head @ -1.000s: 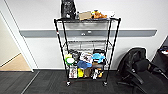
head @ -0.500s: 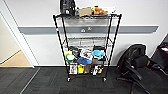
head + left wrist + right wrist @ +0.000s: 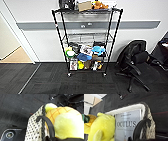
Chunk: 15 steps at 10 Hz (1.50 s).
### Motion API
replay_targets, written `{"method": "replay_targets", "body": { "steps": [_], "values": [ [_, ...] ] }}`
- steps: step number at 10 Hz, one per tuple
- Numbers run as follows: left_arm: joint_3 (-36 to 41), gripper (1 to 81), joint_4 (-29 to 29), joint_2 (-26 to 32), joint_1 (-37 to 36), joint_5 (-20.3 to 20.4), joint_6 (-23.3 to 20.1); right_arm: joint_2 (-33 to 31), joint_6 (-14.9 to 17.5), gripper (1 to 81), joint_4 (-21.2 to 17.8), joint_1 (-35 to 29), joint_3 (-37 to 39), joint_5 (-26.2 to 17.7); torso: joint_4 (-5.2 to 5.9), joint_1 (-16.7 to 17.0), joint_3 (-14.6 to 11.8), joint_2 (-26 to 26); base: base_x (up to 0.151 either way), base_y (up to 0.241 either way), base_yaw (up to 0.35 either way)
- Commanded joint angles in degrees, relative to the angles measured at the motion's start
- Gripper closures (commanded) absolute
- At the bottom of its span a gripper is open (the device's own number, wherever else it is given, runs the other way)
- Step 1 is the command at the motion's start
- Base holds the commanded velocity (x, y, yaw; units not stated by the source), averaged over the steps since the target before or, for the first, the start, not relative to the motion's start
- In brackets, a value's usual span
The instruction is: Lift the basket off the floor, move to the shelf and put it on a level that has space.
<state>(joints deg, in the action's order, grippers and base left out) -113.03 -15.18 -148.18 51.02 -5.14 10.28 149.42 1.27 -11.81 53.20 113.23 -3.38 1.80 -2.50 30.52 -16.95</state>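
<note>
The basket (image 3: pixel 33 129), beige woven with dark specks and a pale lining, hangs above the dark carpet floor (image 3: pixel 15 109). It holds yellow plush toys (image 3: pixel 65 122) and a white Oculus box (image 3: pixel 126 124). My left gripper (image 3: pixel 49 136) has a dark curved finger over one rim of the basket. My right gripper (image 3: pixel 134 137) grips the opposite rim of the basket (image 3: pixel 149 125). Straight ahead the shelf (image 3: pixel 58 37), a black wire rack, stands against the white wall. Its second level (image 3: pixel 87 38) from the top looks bare.
The rack's top tier carries a dark bag, a cardboard box (image 3: pixel 85 5) and an orange toy. The two lower tiers are crowded with small items. A black office chair (image 3: pixel 135 62) stands right of the rack. A doorway with tan floor (image 3: pixel 15 56) opens at the left.
The whole head picture has shifted: the rack now looks slightly larger and sits higher, so the camera has moved closer. Nothing on the rack has moved.
</note>
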Motion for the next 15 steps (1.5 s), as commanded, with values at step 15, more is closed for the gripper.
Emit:
{"method": "replay_targets", "body": {
  "steps": [15],
  "values": [
    [3.17, 81.1, 5.25, 1.3, -1.58, -1.89, -0.87, -1.38, 0.67, 81.1, -0.58, -0.77, -3.29, -0.75, 0.02, 1.59, -10.65, 2.12, 0.0, 0.0, 0.0]
  ]
}}
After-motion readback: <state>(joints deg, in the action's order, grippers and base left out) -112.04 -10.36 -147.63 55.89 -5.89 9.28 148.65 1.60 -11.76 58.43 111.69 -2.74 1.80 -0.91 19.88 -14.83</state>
